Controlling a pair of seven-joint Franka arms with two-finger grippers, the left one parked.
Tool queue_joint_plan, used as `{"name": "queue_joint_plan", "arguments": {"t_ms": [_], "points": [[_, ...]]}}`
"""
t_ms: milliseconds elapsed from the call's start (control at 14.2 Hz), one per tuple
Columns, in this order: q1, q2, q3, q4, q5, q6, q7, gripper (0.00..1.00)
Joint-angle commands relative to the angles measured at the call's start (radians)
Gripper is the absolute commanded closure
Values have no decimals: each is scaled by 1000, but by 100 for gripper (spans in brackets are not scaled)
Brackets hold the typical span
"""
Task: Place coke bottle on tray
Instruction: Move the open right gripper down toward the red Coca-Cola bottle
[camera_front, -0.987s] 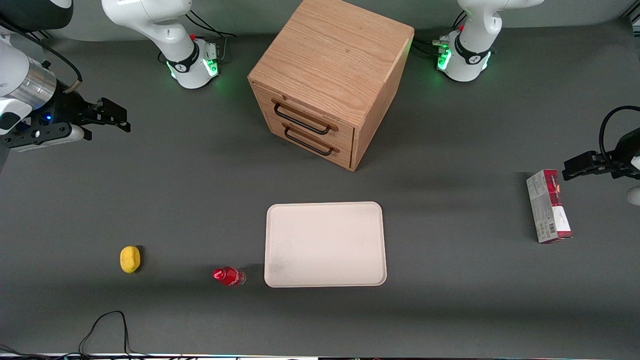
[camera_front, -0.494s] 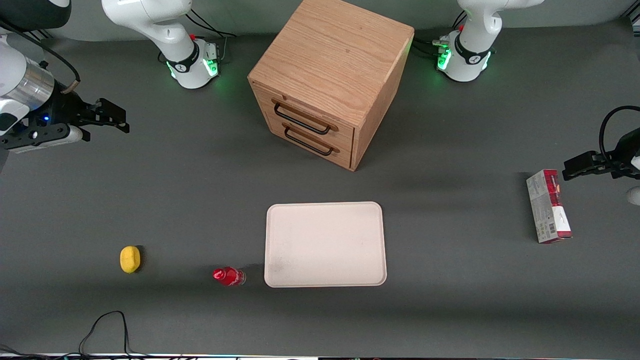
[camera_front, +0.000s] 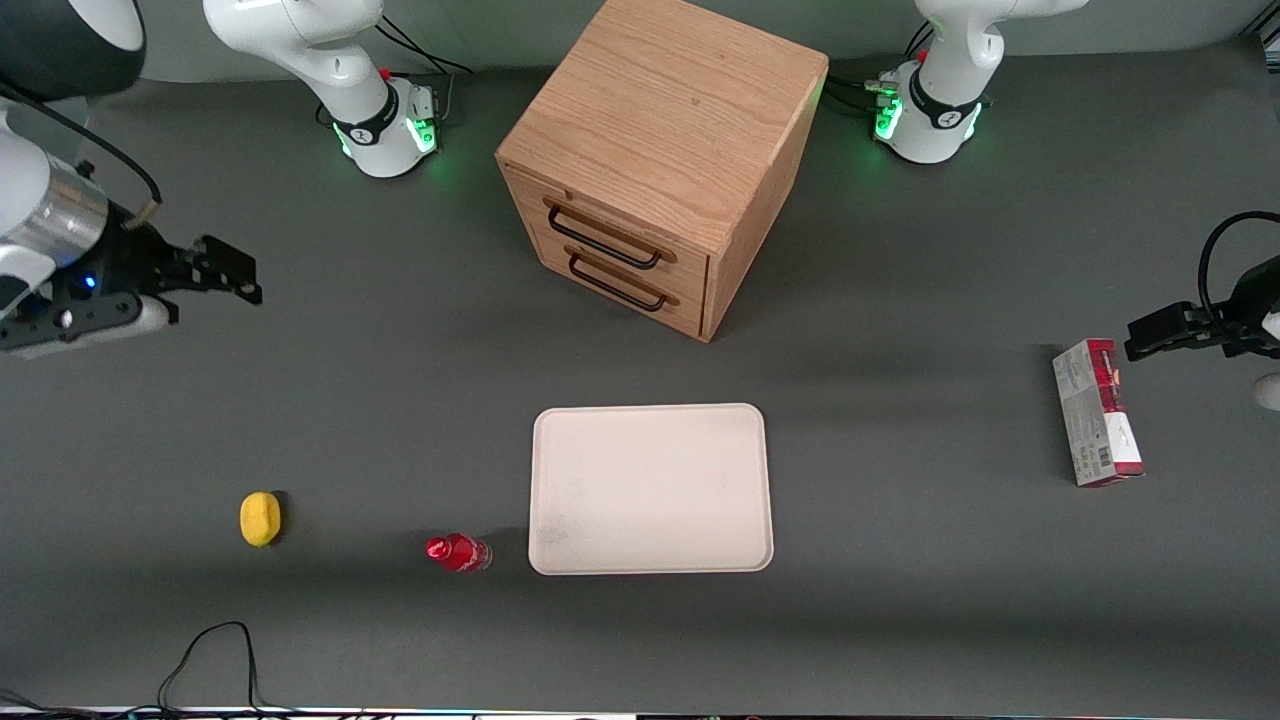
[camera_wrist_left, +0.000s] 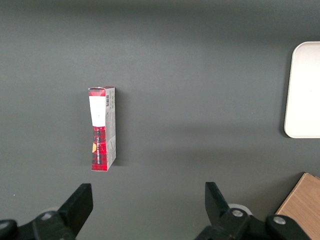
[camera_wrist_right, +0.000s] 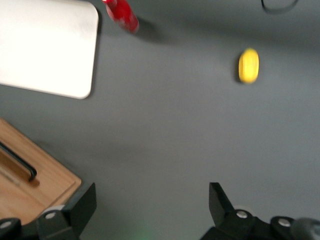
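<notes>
The grey worktop (camera_front: 400, 400) has broad bare stretches: one runs from the working arm's end toward the wooden drawer box (camera_front: 655, 160), and another lies along the edge nearest the front camera, where only a black cable (camera_front: 215, 655) loops in near the corner at the working arm's end.

The gripper (camera_front: 245, 278) hangs above the worktop close to the edge at the working arm's end, well apart from the coke bottle (camera_front: 457, 552) and farther from the front camera than it. The fingers point down at the worktop. In the right wrist view the gripper (camera_wrist_right: 152, 205) has its two fingers spread wide with nothing between them.

The coke bottle is on the worktop, not on the tray (camera_front: 650, 488). It sits just beside the tray's corner that is nearest the front camera on the working arm's side, with a narrow gap between them. It has a red cap. Whether it stands or lies is unclear.

A yellow lump (camera_front: 260, 518) rests farther toward the working arm's end. A red-and-grey carton (camera_front: 1095, 412) lies at the parked arm's end.
</notes>
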Motion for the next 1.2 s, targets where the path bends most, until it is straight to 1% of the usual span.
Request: {"name": "queue_joint_plan", "arguments": {"t_ms": [0, 141, 212, 282, 494, 635, 917, 1128], "points": [[36, 249, 1, 290, 11, -35, 28, 0], [36, 339, 10, 381, 96, -6, 39, 0], [36, 376, 12, 411, 127, 31, 45, 0], [36, 409, 12, 427, 144, 71, 57, 0], [40, 495, 33, 461, 143, 178, 77, 0], [42, 555, 33, 500, 138, 194, 76, 0], [52, 640, 30, 521, 123, 229, 77, 0], [75, 673, 33, 519, 46, 300, 92, 0]]}}
